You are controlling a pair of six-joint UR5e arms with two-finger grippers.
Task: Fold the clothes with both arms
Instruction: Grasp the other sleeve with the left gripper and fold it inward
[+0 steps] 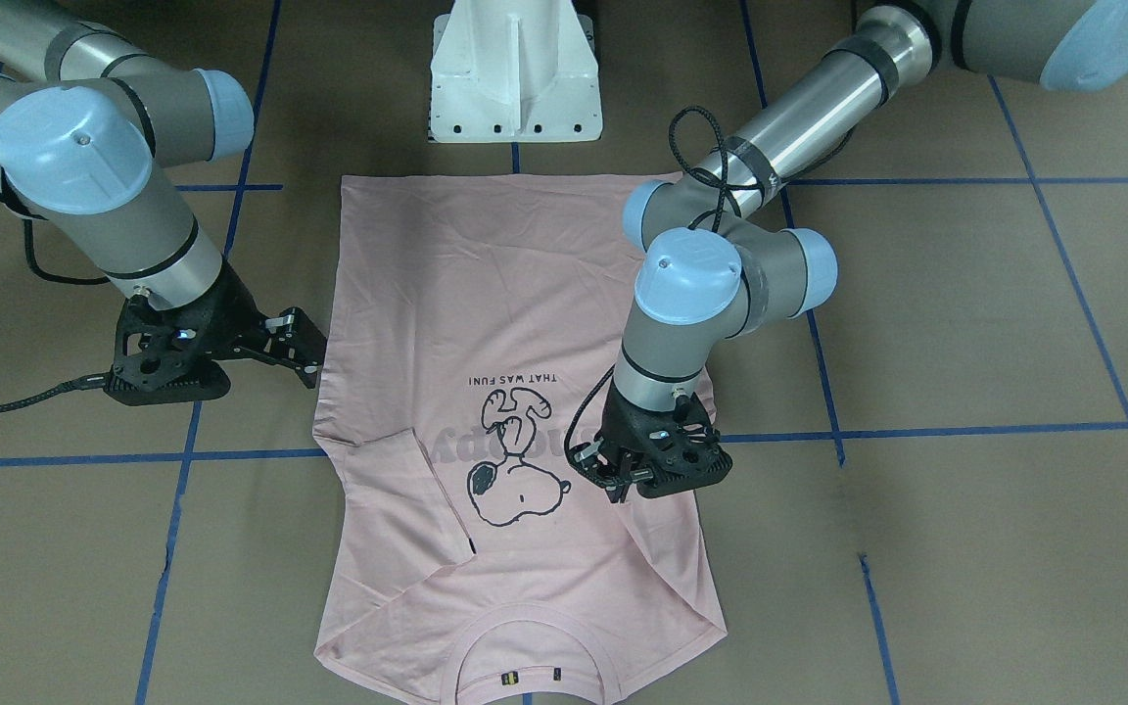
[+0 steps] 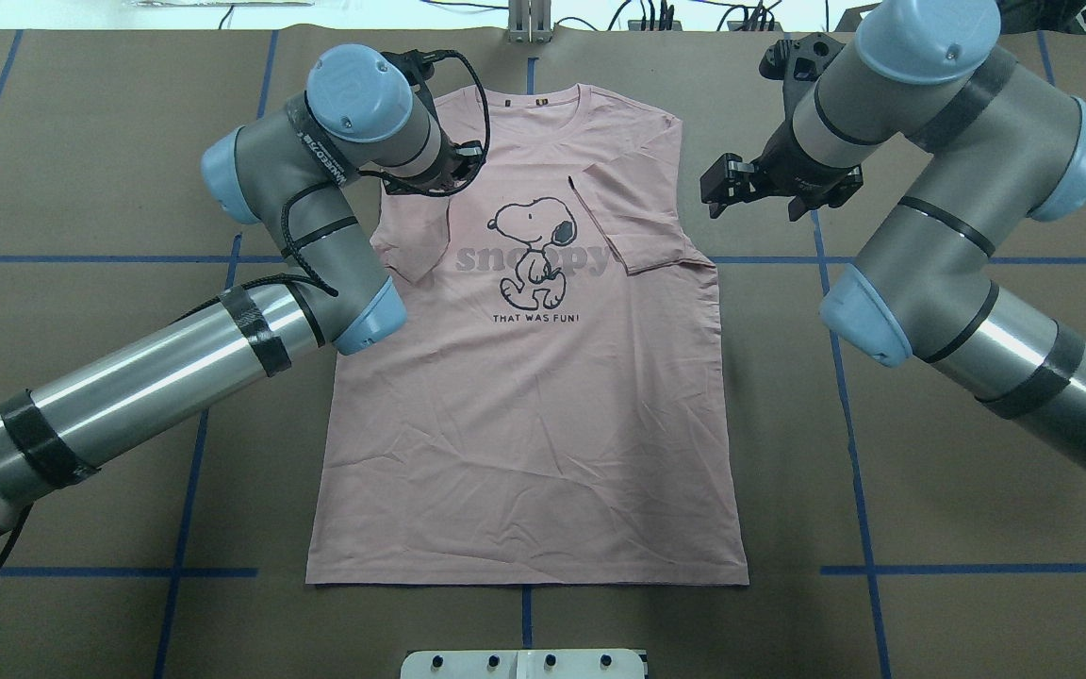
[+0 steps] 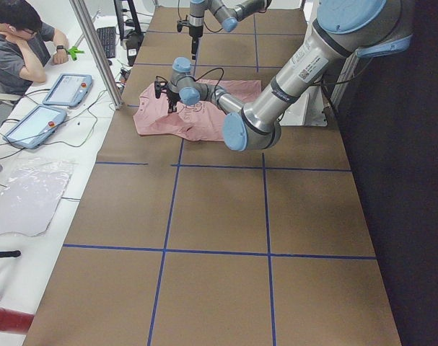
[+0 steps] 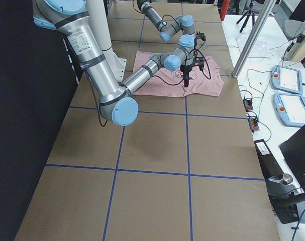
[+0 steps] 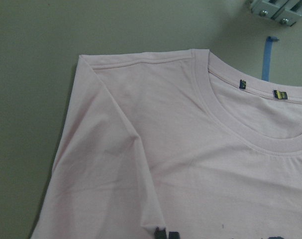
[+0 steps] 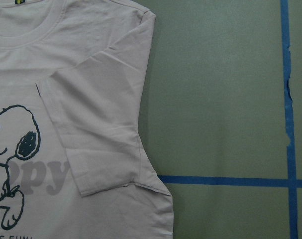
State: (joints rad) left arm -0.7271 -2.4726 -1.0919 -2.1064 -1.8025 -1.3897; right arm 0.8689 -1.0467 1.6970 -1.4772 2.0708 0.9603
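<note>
**Left tool**: the wrist view shows dark fingertips closed together at the bottom of the frame with a thin bit of cloth between them. The tool hangs low over the T-shirt, above the cloth and holding the end of the left sleeve, which it is turning in over the chest.

**Right tool**: the fingers are spread and empty. It sits off the cloth over the bare tabletop, just beside the shirt's right edge. It is level with the right sleeve, which is already turned in.

**Shirt:** it lies flat and print up. The long axis runs straight away from the robot, with the collar at the far end and the hem at the near end.

**Key relation:** both tools stand at the collar end, and the hem is well apart from both. The cloth lies inward of the right tool and directly under the left one.

**Judgement:** the right sleeve looks finished, the left is still being folded. The next fold probably runs along the long axis, collar end toward hem. The left tool has the shorter drop to a shoulder. The right tool must first come inward over the edge.
</note>
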